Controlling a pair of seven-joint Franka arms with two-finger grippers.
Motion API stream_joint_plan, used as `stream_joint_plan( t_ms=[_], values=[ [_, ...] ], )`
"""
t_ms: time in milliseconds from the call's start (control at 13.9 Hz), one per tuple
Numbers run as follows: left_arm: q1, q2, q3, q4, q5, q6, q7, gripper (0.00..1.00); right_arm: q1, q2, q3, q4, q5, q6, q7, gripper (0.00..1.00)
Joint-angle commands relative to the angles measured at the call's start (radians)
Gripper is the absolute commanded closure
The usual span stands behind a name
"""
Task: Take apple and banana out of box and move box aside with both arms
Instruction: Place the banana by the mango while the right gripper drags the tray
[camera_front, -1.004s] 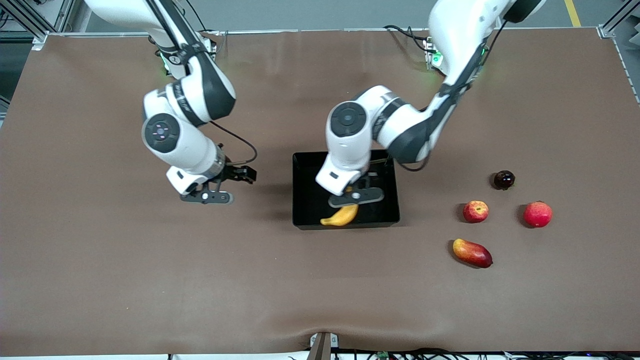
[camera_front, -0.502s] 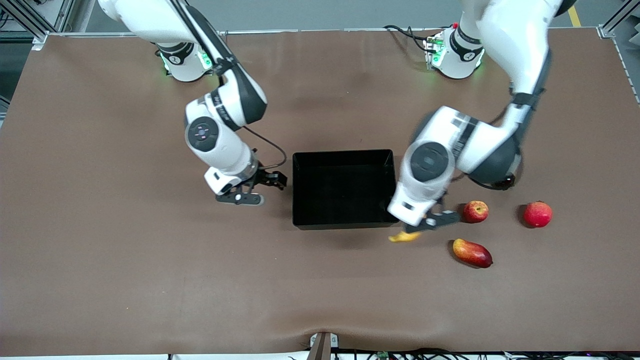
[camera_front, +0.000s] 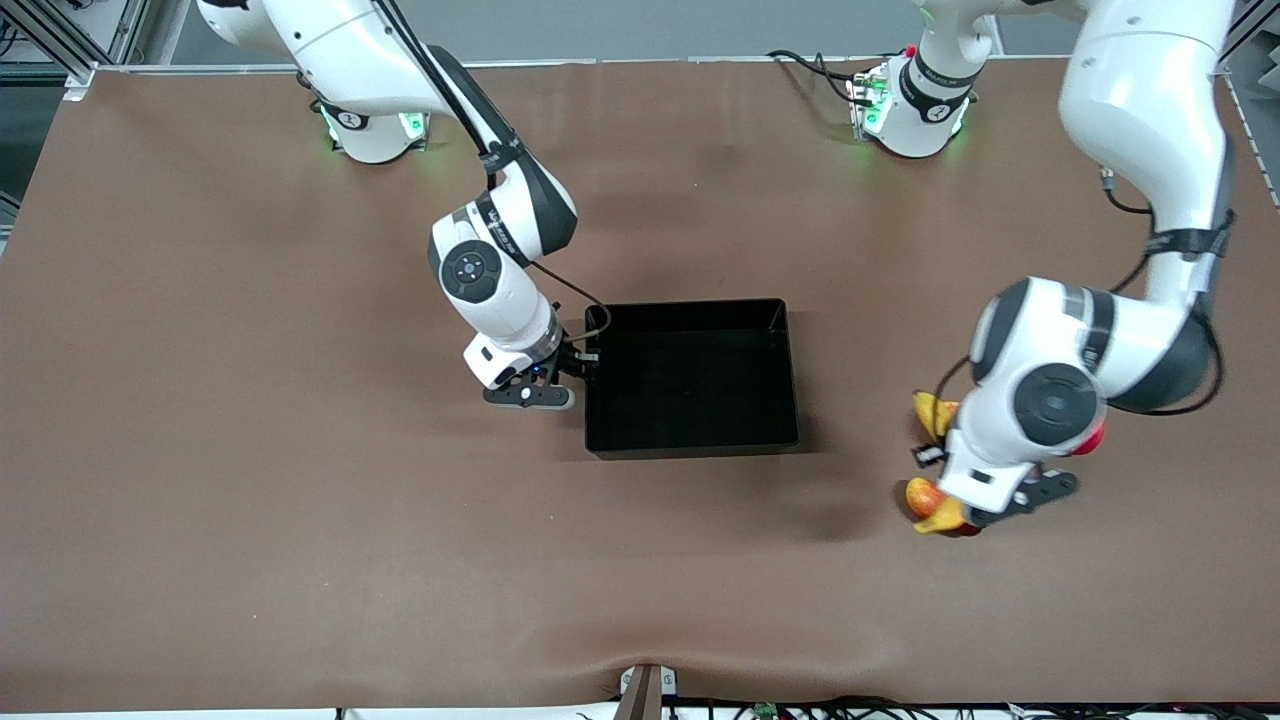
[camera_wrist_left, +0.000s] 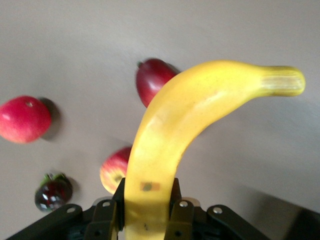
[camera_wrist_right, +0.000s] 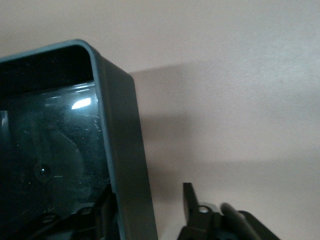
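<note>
Banana (camera_wrist_left: 170, 135) out, box (camera_front: 690, 440) empty
Left gripper (camera_front: 945, 505) clamps banana's middle over loose fruit (smooth, may swivel); right gripper (camera_front: 575, 385) straddles box's wall, fingers apart; rigid, light, grip rims

The left arm (camera_front: 1050, 400) covers most of the fruit on the table: of the banana (camera_front: 935, 415) only two yellow bits show, and the mango (camera_wrist_left: 116, 169) sits half hidden under it. The box (camera_wrist_right: 120, 165) is cut off by the right wrist view's edge.
</note>
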Motion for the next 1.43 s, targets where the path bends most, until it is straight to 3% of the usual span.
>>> stream_joint_plan(
  t_ms=[0,430,574,861,932,1076,1363],
  values=[
    [0.085,0.032,-0.01,0.0,0.034,0.06,0.102,1.0,0.015,0.008,-0.01,0.02,0.014,0.001,0.006,1.0],
    [0.151,0.131,0.028,-0.003,0.135,0.239,0.12,1.0,-0.014,-0.006,-0.01,0.021,0.023,-0.017,-0.003,1.0],
    [0.167,0.188,0.028,-0.001,0.14,0.264,0.124,1.0,-0.04,-0.021,-0.007,0.042,0.028,-0.081,-0.002,1.0],
    [0.168,0.245,0.029,-0.001,0.206,0.307,0.121,1.0,-0.098,-0.041,-0.008,0.11,0.178,-0.241,-0.028,1.0],
    [0.168,0.248,0.029,-0.001,0.206,0.307,0.12,0.82,-0.124,-0.059,-0.008,0.11,0.189,-0.273,-0.058,1.0],
    [0.17,0.234,0.029,0.0,0.209,0.307,0.127,0.0,-0.178,-0.091,-0.008,0.109,0.195,-0.369,-0.116,1.0],
    [0.183,0.165,0.019,0.0,0.198,0.295,0.123,0.0,-0.257,-0.211,-0.028,0.04,0.175,-0.436,-0.127,1.0]
  ],
)
